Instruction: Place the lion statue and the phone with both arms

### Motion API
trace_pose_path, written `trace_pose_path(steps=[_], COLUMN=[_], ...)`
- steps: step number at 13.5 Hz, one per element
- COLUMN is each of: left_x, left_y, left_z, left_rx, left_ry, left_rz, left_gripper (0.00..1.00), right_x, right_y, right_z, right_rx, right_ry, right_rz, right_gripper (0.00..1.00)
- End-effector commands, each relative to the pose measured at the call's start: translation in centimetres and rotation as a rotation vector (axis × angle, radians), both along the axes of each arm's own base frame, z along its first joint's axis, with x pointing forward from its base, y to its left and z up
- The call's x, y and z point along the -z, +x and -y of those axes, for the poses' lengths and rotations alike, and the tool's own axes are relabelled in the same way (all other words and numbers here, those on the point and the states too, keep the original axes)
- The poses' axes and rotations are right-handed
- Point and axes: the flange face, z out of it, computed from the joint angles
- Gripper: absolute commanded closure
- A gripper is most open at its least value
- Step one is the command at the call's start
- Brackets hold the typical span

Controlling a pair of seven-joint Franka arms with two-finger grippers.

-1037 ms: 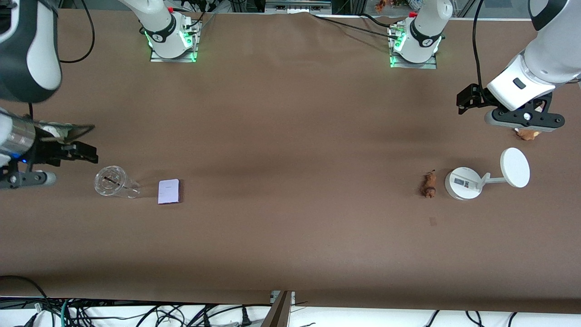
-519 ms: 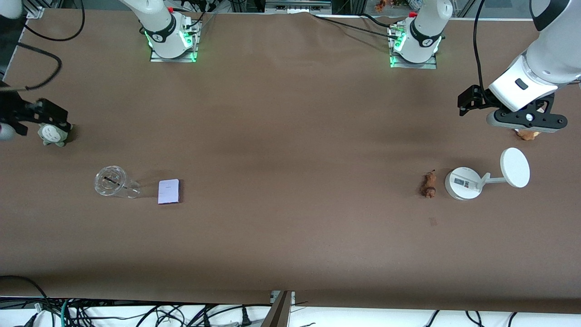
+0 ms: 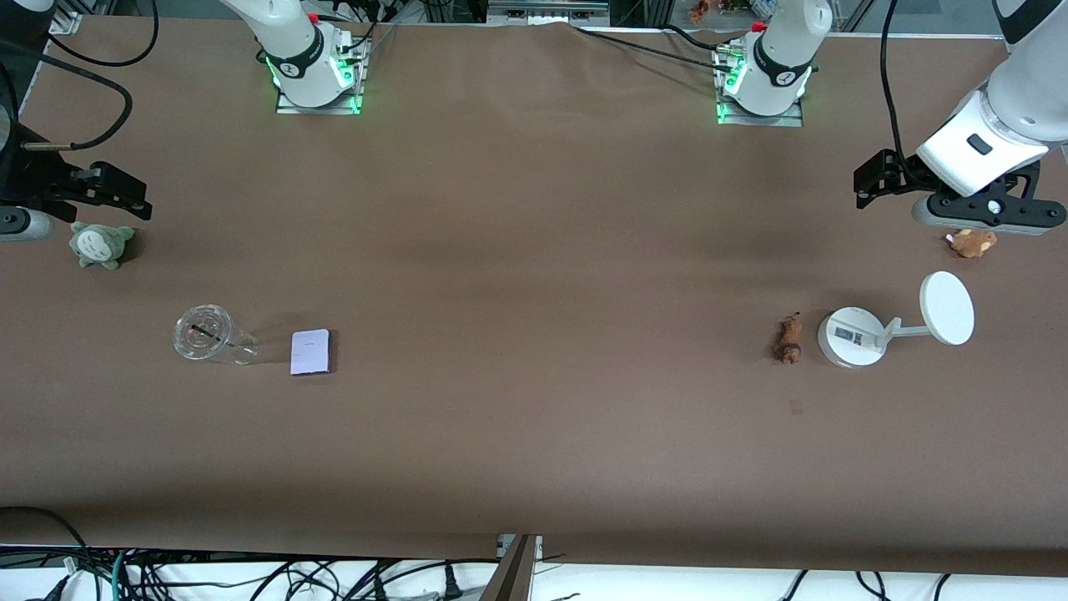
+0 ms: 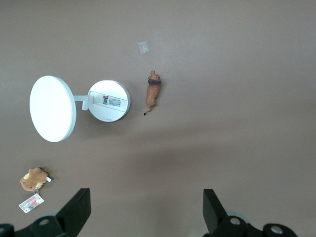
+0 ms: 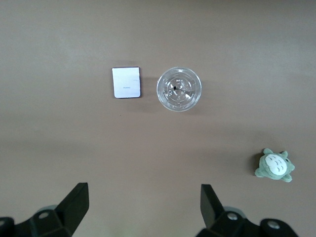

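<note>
The lion statue lies on the table beside the white stand's round base; it also shows in the left wrist view. The phone lies flat beside a clear glass cup, and shows in the right wrist view. My left gripper is open and empty, up in the air over the table by a brown plush; its fingers stand wide apart. My right gripper is open and empty, up over the table's edge by a grey-green plush; its fingers stand wide apart.
A white stand with a disc stands at the left arm's end. A brown plush with a tag lies farther from the front camera than the stand. A clear glass cup and a grey-green plush are at the right arm's end.
My right arm has pulled back from over the glass cup toward its end of the table, uncovering the grey-green plush. My left gripper has barely moved.
</note>
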Motion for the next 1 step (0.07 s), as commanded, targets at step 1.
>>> trace_pose_path(steps=[1], left_x=[-0.81], left_y=[-0.62], left_z=[0.3], left_rx=[-0.039], left_ry=[-0.017], left_rz=[-0.005], left_gripper=[0.0], right_x=[-0.29], right_y=[0.11], right_z=[0.19], right_rx=[0.012], right_ry=[-0.002], right_rz=[0.002], right_gripper=[0.0])
